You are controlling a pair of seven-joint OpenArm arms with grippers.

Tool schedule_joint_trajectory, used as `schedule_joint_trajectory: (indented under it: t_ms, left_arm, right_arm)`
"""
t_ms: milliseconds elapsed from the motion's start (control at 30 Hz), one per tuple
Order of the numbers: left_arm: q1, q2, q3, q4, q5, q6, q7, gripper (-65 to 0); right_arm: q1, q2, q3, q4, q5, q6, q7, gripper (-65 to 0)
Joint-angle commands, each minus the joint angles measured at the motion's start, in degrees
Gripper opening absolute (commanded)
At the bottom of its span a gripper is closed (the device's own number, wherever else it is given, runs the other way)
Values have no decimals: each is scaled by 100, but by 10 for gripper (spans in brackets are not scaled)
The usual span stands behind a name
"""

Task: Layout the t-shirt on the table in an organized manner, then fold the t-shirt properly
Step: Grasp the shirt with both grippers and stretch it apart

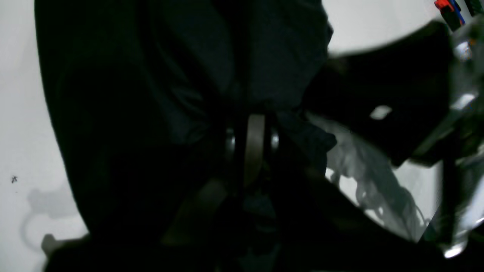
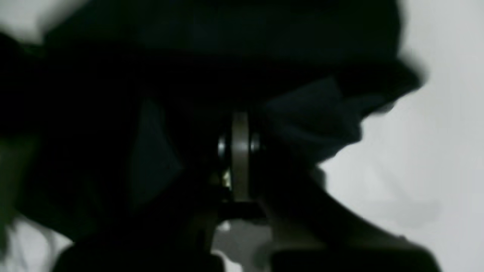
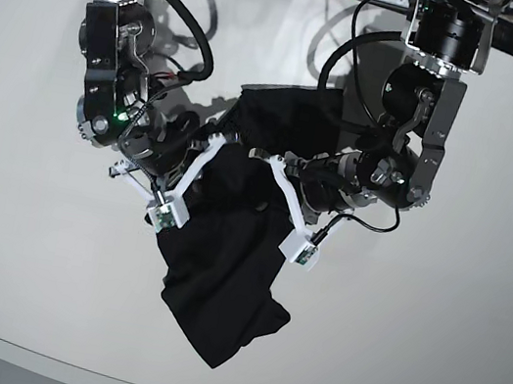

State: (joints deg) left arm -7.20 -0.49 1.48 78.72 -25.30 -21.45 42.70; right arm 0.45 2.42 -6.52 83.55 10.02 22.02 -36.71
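Where the glossy white table (image 3: 19,240) curves toward its near edge, the t-shirt (image 3: 220,285) droops to a pointed, angular black corner, its matte fabric lying rumpled on the smooth surface. From that low point the cloth rises in loose folds toward the middle of the table, where both arms hold it up by its upper part, so the garment hangs between them as a slack, uneven sheet rather than lying flat.

The right gripper (image 3: 214,141), with pale angular fingers, is clenched on a bunch of the fabric; in the right wrist view the dark cloth swallows the jaws, and only a thin pale strip between two metal fittings shows through. The left gripper (image 3: 276,168) is likewise clamped on the shirt, and the left wrist view shows wrinkled black material gathered tightly around its closed tips, with bare white tabletop on either side.

Behind the grippers a further dark fold of the shirt rests on the table, near thick black cables (image 3: 192,22) that loop down from the arm bases.
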Motion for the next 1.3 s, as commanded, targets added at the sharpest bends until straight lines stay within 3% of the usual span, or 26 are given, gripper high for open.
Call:
schedule_joint_trajectory:
  t_ms: [0,233,400,500,567,633,700,800,900,967,1033,1067,1200,1267]
  left_arm:
    - [-181,15,0,101,-118,-46,-127,-650]
    - [-455,-116,-11,107,-210,-299,-103,-650]
    - [-474,-162,-11,107,-225,-302,-105,-650]
    - [-472,-155,-11,105,-225,-302,-105,-650]
    - [-470,-157,-11,105,-225,-299,-103,-650]
    - [-455,-157,-11,105,-225,-302,-103,-650]
    - [-424,-160,-11,105,-227,-302,-105,-650]
    - [-409,-155,-11,103,-225,-302,-105,-650]
    - [-404,-155,-11,103,-225,-302,-105,-650]
    - [-393,-160,-11,103,-221,-299,-107,-650]
    - [-393,-173,-11,103,-175,-299,-107,-650]
    - [-398,-177,-11,103,-155,-299,-114,-650]
    - [-400,-225,-11,103,-160,-302,-195,-650]
    - [-435,-271,-11,105,-162,-302,-192,-650]
  right_arm:
    - [131,39,22,116,-22,-92,142,-650]
    - [138,518,22,564,-444,-966,-63,-650]
    - [144,632,22,592,-369,-599,-127,-650]
    - [142,625,20,592,380,-98,-203,-650]
    - [140,586,20,584,675,-13,-205,-481]
    - [146,529,22,516,675,-168,-116,-306]
    - [146,470,20,407,625,-452,79,-263]
    - [306,358,20,61,658,-529,157,-264]
    - [575,256,22,-433,765,-284,162,-300]
    - [719,216,20,-601,778,-76,162,-418]
    - [815,219,22,-605,756,153,151,-623]
    - [866,219,22,-597,758,232,107,-650]
    - [990,238,22,-487,656,247,-251,-650]
    - [973,273,24,-361,378,68,-428,-650]
